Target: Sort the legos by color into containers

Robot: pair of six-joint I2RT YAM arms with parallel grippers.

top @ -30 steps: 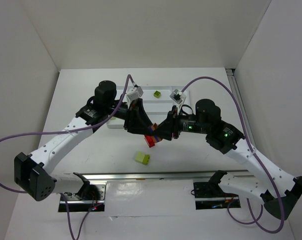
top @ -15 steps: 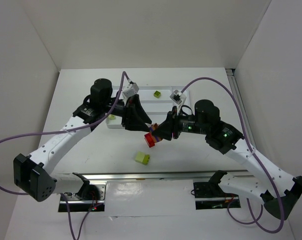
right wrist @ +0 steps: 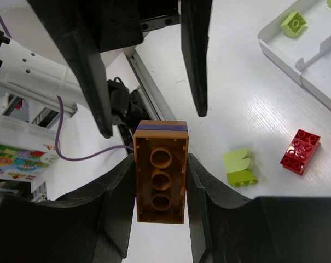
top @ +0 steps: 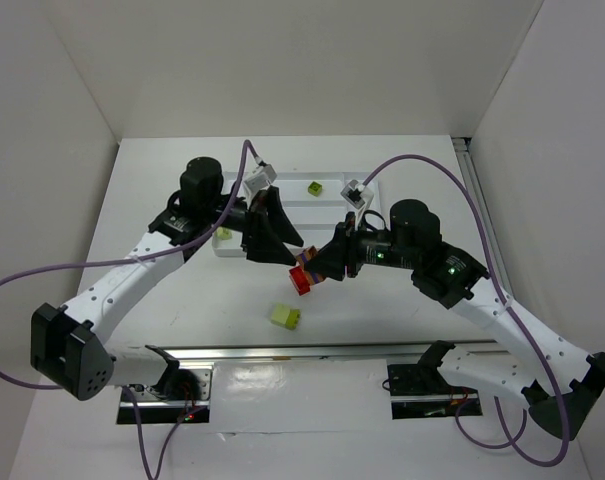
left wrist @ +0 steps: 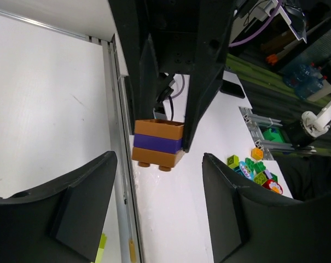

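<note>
Right end effector (right wrist: 161, 183) pressed onto the long sides of a brown-orange studded plastic brick with a purple middle layer (right wrist: 161, 170), held in the air over the middle of the white counter (top: 152, 175). Left end effector (left wrist: 158, 183) spread wide, gripping nothing, close beside the held brick at its 9 o'clock in the top view.

Further out:
- a red studded plastic brick (top: 302, 283) near the right fingertips
- a pale yellow-green plastic brick (top: 285, 316) at 6 o'clock of the red one
- a flat white plastic tray with dividers (top: 334, 192) at 12 o'clock, a lime plastic brick (top: 315, 187) in one compartment

Likely trouble:
- a knock between the two crowded end effectors, twisting the brick loose
- a split at the purple seam under sideways pull
- a drop onto the red brick

Long axis along 12 to 6 o'clock in the right wrist view, in line with the fingers. Hollow underside toward that camera. Studs at 6 o'clock in the left wrist view.
</note>
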